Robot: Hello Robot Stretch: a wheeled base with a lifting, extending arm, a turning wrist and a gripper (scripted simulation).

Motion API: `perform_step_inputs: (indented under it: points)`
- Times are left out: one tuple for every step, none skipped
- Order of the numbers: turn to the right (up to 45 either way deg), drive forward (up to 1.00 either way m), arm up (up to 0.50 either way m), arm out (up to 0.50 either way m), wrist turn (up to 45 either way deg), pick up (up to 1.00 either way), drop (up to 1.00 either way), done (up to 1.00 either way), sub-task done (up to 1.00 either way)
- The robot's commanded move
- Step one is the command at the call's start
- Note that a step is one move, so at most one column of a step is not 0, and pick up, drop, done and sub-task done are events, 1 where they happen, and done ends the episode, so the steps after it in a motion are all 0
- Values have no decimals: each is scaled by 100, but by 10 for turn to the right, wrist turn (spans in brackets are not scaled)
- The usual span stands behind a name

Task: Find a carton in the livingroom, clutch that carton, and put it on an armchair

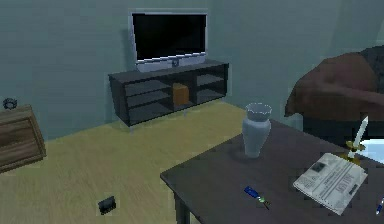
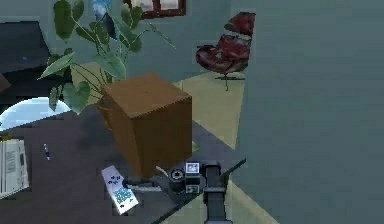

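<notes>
Teal walls and a pale yellow floor frame a dark rectangular worktop (image 2: pixel 70 160). Close to its near edge stands the tall brown cardboard carton (image 2: pixel 150 118), upright and square-sided. Behind it rises a broad-leaved green potted plant (image 2: pixel 95 45), and a folded white newspaper (image 2: pixel 10 165) lies well apart toward the arm side view's left. The dark square arm (image 2: pixel 215 200) comes up from the bottom edge. The claw (image 2: pixel 148 183) sits low at the carton's near face, beside a small flat white packet with blue print (image 2: pixel 120 190) lying on the worktop. Because carton and worktop lie right behind its far end, I cannot tell whether the claw grasps anything or whether it touches the box.

The step in hand looks like securing the carton. It is bulky against the thin fingers, so a hold on a corner or top edge seems likelier to work than one across a whole face. A low contact may simply shove it toward the plant. The white packet is near enough to be swept off, so the approach should keep clear of it. Once the carton is gripped, lifting straight up before retracting would keep its base from dragging. The red cushioned armchair on dark legs (image 2: pixel 228 52) stands well apart across open floor, so a firm hold matters for the drive over.
</notes>
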Motion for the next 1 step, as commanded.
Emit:
perform_step_inputs:
  points:
    - [0,0,24,0,0,0,0,0,0]
